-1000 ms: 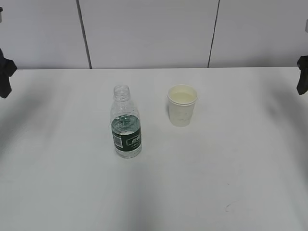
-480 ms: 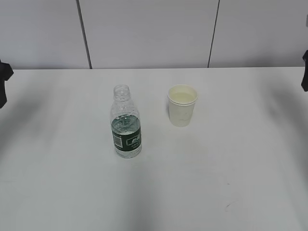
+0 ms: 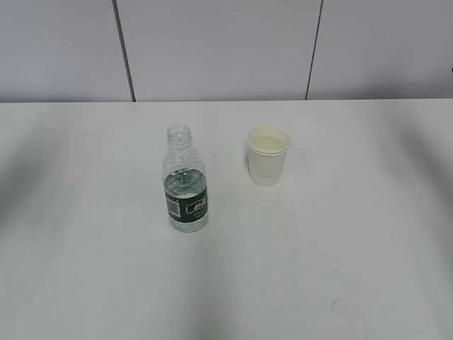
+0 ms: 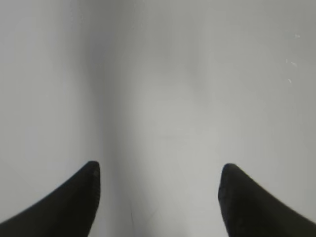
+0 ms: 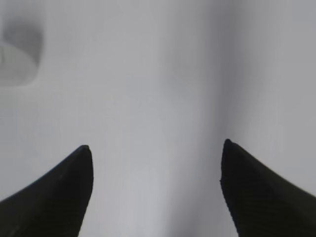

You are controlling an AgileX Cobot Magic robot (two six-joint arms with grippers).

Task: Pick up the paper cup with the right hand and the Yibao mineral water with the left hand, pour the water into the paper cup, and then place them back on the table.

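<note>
Bottle (image 3: 186,181) upright on the table (image 3: 340,241), left of centre, uncapped, green label facing front, some water (image 3: 185,185) visible around label height. Paper cup (image 3: 268,155) upright to its right and a bit further back — near the bottle, not touching. Cup interior looks pale yellowish; can't tell the fill level.

Neither arm shows in the exterior view. Left gripper (image 4: 159,177): both black fingertips spread wide, nothing between them, only bare white tabletop underneath. Right gripper (image 5: 155,160): same — fingertips well apart, holding nothing, plain table below. Blurred pale shape at the top-left corner of the right wrist view, too soft to identify.

Both items stand free, clear of either gripper.
</note>
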